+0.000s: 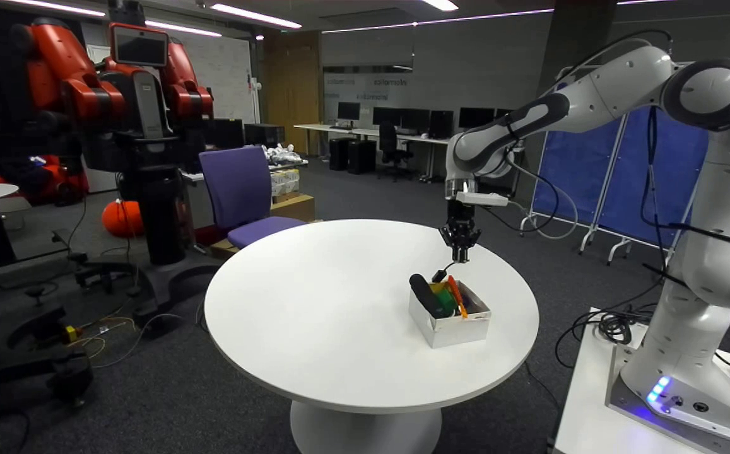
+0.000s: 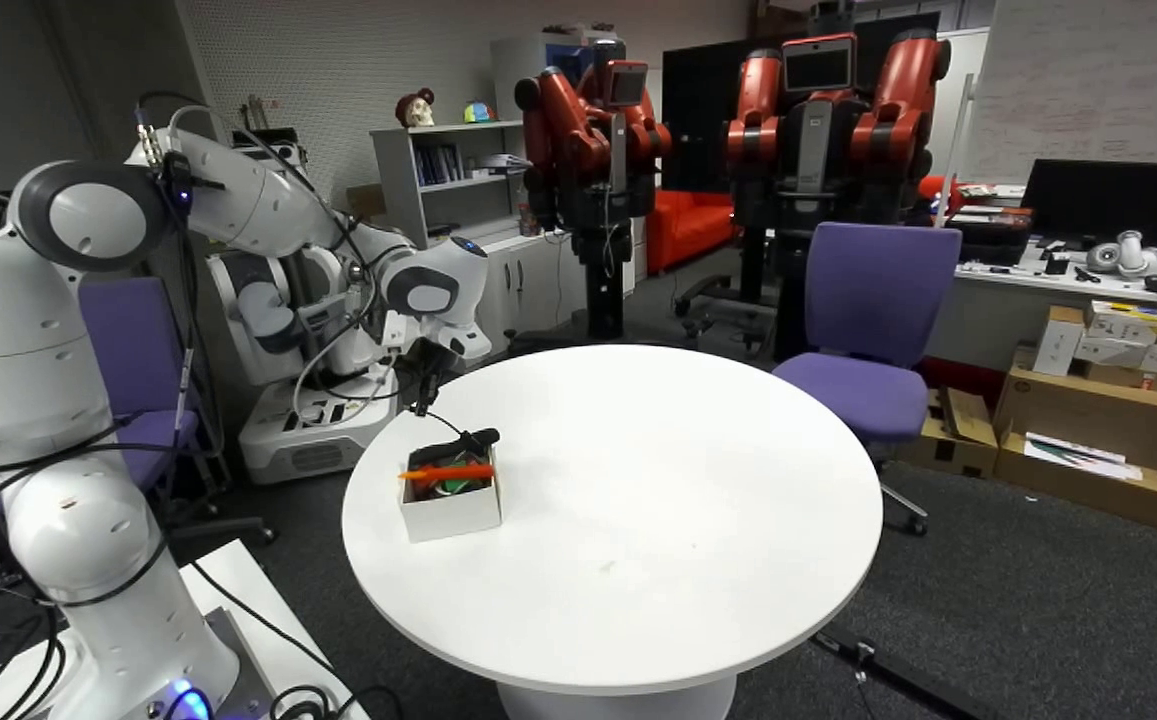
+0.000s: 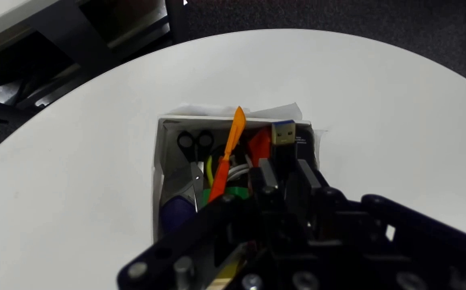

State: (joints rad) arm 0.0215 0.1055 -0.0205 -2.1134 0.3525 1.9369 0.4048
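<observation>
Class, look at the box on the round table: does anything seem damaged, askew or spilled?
Yes. The white box looks worn: ragged flaps splay outward along its rim. An orange knife-shaped tool lies askew, one end poking past that rim. The USB plug slants below the fingers, off to one side. Nothing looks spilled.

My round white bench (image 1: pixel 314 302) stands on dark grey carpet (image 2: pixel 1018 590). Around me I see a purple office chair (image 2: pixel 873 310), a blue folding screen (image 1: pixel 582 157), a wooden door (image 1: pixel 290 94), a whiteboard (image 2: pixel 1103 110), a red sofa (image 2: pixel 693 225) and a bookshelf (image 2: pixel 400 180), with strip lights (image 1: pixel 256 16) glowing overhead.
</observation>
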